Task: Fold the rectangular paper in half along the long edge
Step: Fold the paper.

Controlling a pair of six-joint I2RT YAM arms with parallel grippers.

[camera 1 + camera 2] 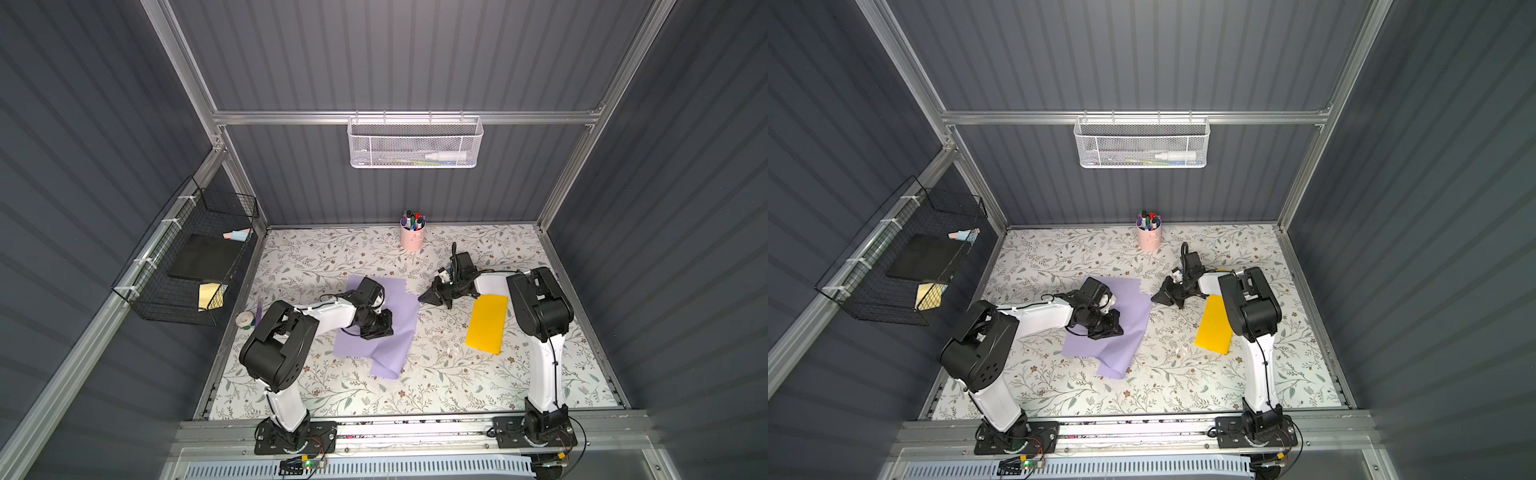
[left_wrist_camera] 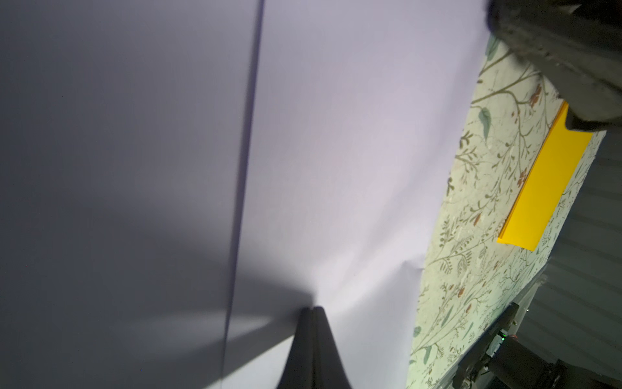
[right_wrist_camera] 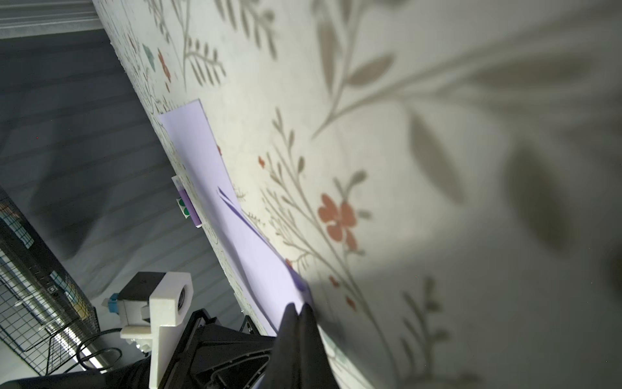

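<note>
**A:** Where is the paper (image 1: 403,332) lying?

**B:** It is lying on the table (image 1: 457,374), just left of centre in both top views. It is not lying flat, because its lower end is buckling into a loose fold.

**A:** What is the left gripper (image 2: 313,308) doing?

**B:** It is pointing down onto the paper. In the left wrist view its fingers are pressing together with nothing between them, and their tips are touching the paper's surface. A dark straight line is running across the paper beside them.

**A:** And the right gripper (image 1: 420,297)?

**B:** It is pointing toward the left of the frame with its jaws closed, and its tip is meeting the paper's right corner. In the right wrist view the corner is reaching the fingertips. I cannot tell whether they are pinching it or only touching it.

**A:** Is anything else lying about?

**B:** A yellow sheet (image 1: 487,324) is lying right of centre, apart from the paper. A pink cup (image 1: 412,237) is standing at the table's top edge, and pens are sticking out of it.
</note>
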